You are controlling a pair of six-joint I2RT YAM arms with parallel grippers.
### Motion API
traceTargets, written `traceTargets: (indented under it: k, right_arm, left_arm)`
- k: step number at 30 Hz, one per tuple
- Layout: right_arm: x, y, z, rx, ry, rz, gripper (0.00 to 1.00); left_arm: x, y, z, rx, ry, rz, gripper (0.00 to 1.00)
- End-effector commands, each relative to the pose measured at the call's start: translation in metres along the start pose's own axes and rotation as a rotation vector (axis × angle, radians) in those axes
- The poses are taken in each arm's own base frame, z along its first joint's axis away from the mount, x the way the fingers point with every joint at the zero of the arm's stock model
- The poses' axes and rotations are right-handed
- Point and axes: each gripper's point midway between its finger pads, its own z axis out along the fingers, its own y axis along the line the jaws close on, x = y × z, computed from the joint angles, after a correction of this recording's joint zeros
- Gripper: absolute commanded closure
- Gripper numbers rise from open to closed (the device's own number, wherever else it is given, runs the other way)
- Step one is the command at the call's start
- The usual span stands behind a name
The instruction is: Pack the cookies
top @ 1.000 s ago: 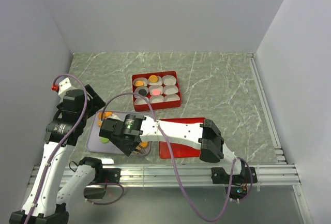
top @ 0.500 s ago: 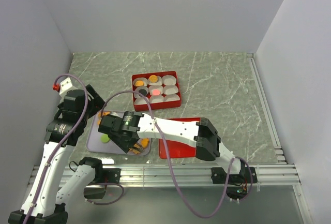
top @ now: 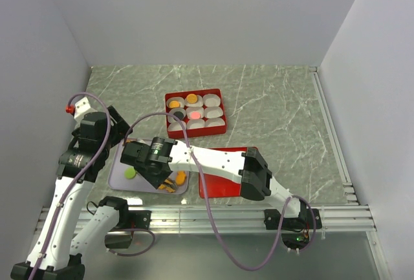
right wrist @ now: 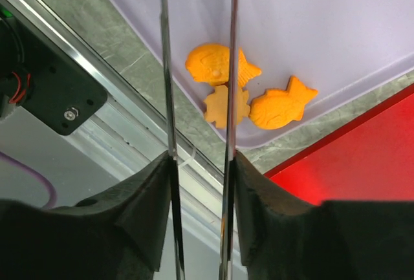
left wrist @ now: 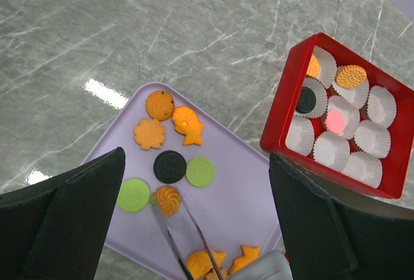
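Several cookies lie on a lavender tray (left wrist: 239, 196): a chip round (left wrist: 160, 105), a fish (left wrist: 187, 125), a flower (left wrist: 149, 133), a black disc (left wrist: 170, 166), two green discs (left wrist: 200, 171) and a swirl (left wrist: 167, 199). My right gripper (top: 154, 167) (right wrist: 198, 163) is shut on metal tweezers (right wrist: 230, 66). Their blades stand apart, and in the left wrist view their tips straddle the swirl. Two fish (right wrist: 220, 65) and a flower (right wrist: 226, 107) lie at the tray's near corner. My left gripper (left wrist: 196, 163) (top: 119, 125) hovers open and empty above the tray.
A red box (left wrist: 281, 121) (top: 197, 132) of white paper cups stands beyond the tray; four cups hold cookies: two orange (left wrist: 350, 75), one black (left wrist: 306, 99), one pink (left wrist: 335, 121). A red lid (top: 217, 189) (right wrist: 369, 157) lies right of the tray. A metal rail (top: 213, 214) runs along the near edge.
My right arm has shifted only slightly over the tray, carrying the tweezers. The left arm has hardly moved.
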Motion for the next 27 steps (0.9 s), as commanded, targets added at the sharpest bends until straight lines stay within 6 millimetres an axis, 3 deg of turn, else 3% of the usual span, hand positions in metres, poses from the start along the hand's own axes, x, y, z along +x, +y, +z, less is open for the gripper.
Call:
traceTargets:
  k: [1,6,11,19,27]
  right_arm:
    - [-0.008,-0.006,-0.007,-0.013,-0.035,0.019,0.58]
    - [-0.003,-0.026,-0.008,0.04,-0.022,0.042,0.62]
    - [-0.007,-0.06,-0.03,0.048,-0.076,0.109,0.63]
    - [-0.037,-0.137,-0.076,0.097,-0.185,0.237,0.64]
    - [-0.055,-0.212,-0.095,0.158,-0.246,0.368,0.63]
  left_arm:
    - [-0.003,-0.006,-0.003,0.033,-0.01,0.005,0.01]
    - [-0.003,-0.005,-0.003,0.03,-0.008,0.006,0.01]
    - [-0.003,-0.005,-0.002,0.027,-0.009,0.003,0.01]
    - [-0.003,-0.004,-0.002,0.024,-0.01,0.003,0.01]
    - [-0.001,-0.004,0.0,0.017,-0.001,0.008,0.01]
